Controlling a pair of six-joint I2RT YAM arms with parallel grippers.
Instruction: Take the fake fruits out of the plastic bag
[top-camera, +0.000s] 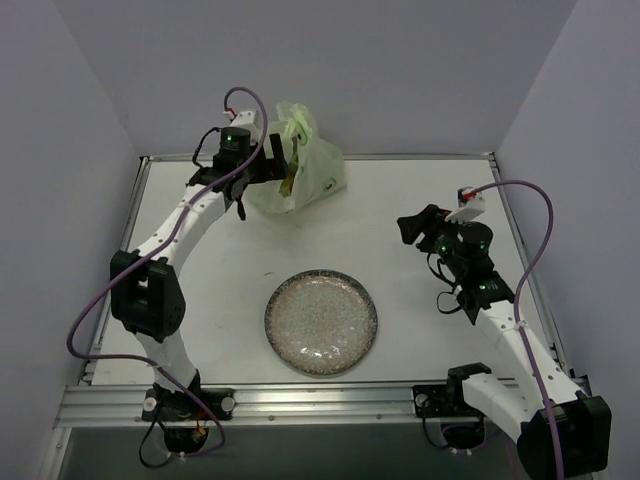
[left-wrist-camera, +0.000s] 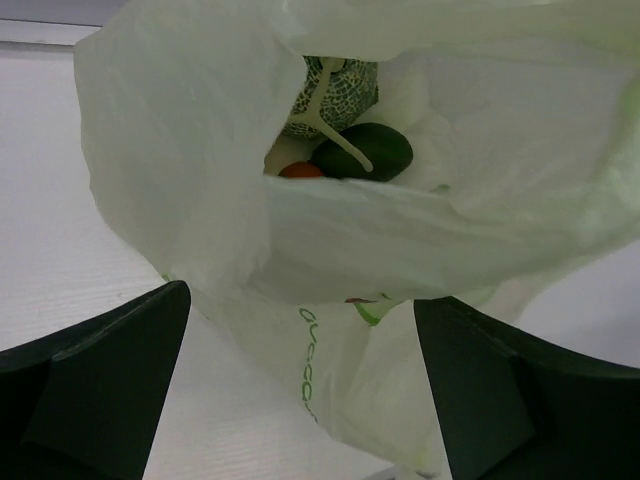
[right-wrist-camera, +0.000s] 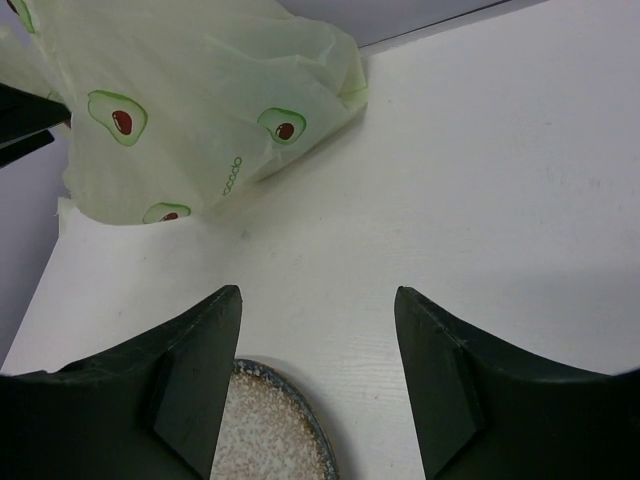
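Observation:
The plastic bag (top-camera: 300, 165) sits at the back of the table, pale green with avocado prints (right-wrist-camera: 200, 110). In the left wrist view its mouth (left-wrist-camera: 420, 230) gapes open. Inside lie fake fruits: a netted green melon (left-wrist-camera: 345, 90), a dark green piece (left-wrist-camera: 370, 150) and a bit of an orange piece (left-wrist-camera: 300, 170). My left gripper (top-camera: 243, 195) is open right at the bag's left side, and a lower fold of the bag shows between its spread fingers (left-wrist-camera: 302, 295). My right gripper (top-camera: 415, 228) hangs open over bare table to the right, holding nothing (right-wrist-camera: 318, 292).
A round speckled glass plate (top-camera: 321, 322) lies at the near middle of the table, its rim showing under the right gripper's left finger (right-wrist-camera: 270, 430). Grey walls enclose the table on three sides, and the bag leans close to the back wall.

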